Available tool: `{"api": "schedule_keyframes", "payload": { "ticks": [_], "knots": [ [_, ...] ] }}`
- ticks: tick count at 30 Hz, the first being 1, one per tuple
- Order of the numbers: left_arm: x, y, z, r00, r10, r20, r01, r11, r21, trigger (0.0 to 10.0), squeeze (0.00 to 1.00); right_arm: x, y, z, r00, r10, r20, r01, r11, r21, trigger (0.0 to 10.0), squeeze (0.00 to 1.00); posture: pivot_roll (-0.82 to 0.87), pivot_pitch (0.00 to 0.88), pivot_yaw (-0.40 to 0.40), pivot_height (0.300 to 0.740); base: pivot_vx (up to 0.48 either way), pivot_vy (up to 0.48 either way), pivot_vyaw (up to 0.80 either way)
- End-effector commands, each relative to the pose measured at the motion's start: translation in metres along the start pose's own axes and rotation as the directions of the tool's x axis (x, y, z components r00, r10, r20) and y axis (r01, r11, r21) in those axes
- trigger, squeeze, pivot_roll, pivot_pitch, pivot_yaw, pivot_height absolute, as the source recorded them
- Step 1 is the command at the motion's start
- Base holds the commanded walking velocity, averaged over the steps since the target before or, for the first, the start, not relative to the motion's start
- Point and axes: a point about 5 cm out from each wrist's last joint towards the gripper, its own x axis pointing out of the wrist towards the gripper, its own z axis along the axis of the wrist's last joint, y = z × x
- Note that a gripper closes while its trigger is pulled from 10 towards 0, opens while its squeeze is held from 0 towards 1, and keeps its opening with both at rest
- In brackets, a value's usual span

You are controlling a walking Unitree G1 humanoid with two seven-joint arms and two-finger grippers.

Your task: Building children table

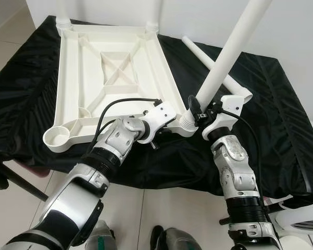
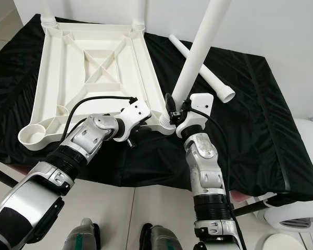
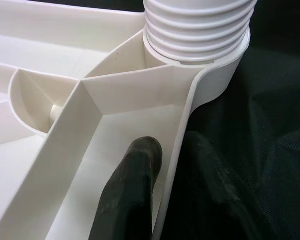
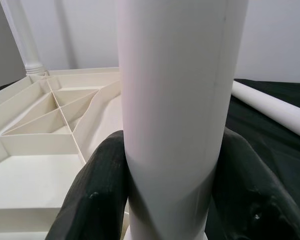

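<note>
The white plastic tabletop lies upside down on a black cloth. My right gripper is shut on a long white leg, which leans up and to the right with its threaded end in the near right corner socket. In the right wrist view both black fingers press the leg's sides. My left gripper is shut on the tabletop's near rim beside that socket, one finger inside the rim and one outside. The near left socket is empty.
Two legs stand in the far corners. A loose leg lies on the cloth behind the held one. The black cloth hangs over the table's near edge. A white object stands on the tiled floor, lower right.
</note>
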Motion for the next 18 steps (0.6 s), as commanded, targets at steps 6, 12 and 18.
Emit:
{"api": "schedule_keyframes", "payload": {
  "ticks": [6,12,18],
  "knots": [
    [-0.004,-0.001,0.035,0.994,0.01,0.113,-0.019,0.997,0.079,10.0,0.0,-0.003,0.016,-0.021,0.995,-0.048,-0.083,0.05,0.998,0.022,10.0,0.0,0.08,0.1,-0.112,0.74,0.0,0.0,0.0],
    [-0.005,-0.003,0.039,0.992,0.008,0.125,-0.018,0.997,0.08,10.0,0.0,0.0,0.016,-0.019,0.99,-0.13,-0.054,0.131,0.991,0.012,10.0,0.0,0.07,0.107,-0.112,0.74,0.0,0.0,0.0],
    [-0.006,-0.003,0.042,0.991,0.007,0.133,-0.018,0.997,0.08,10.0,0.0,0.002,0.024,-0.017,0.986,-0.163,-0.041,0.164,0.986,0.02,10.0,0.0,0.08,0.112,-0.118,0.74,0.0,0.0,0.0]
  ]
}}
